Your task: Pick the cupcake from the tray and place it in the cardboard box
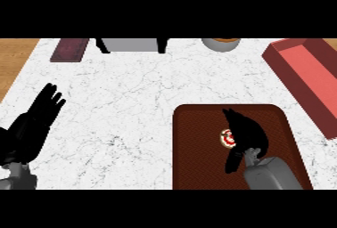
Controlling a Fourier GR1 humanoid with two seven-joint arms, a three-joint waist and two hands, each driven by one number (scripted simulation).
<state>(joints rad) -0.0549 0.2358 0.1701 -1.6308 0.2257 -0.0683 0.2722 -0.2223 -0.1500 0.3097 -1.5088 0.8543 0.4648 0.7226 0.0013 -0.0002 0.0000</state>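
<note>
A small cupcake (pixel 227 137) with white and red topping lies on the dark brown tray (pixel 197 151) at the lower right of the counter. My right hand (pixel 248 132) hovers over it from the right, fingers stretched forward and thumb hanging down below the cupcake, partly covering it. I cannot see fingers curled round the cupcake. The red-pink box (pixel 309 75) stands tilted at the right edge, beyond the tray. My left hand (pixel 36 122) rests open at the left edge, fingers up.
At the back edge stand a dark maroon flat object (pixel 70 49), a grey block with black legs (pixel 133 44) and a grey bowl with orange contents (pixel 220 43). White marble counter (pixel 125 102) stretches between the tray and the left hand.
</note>
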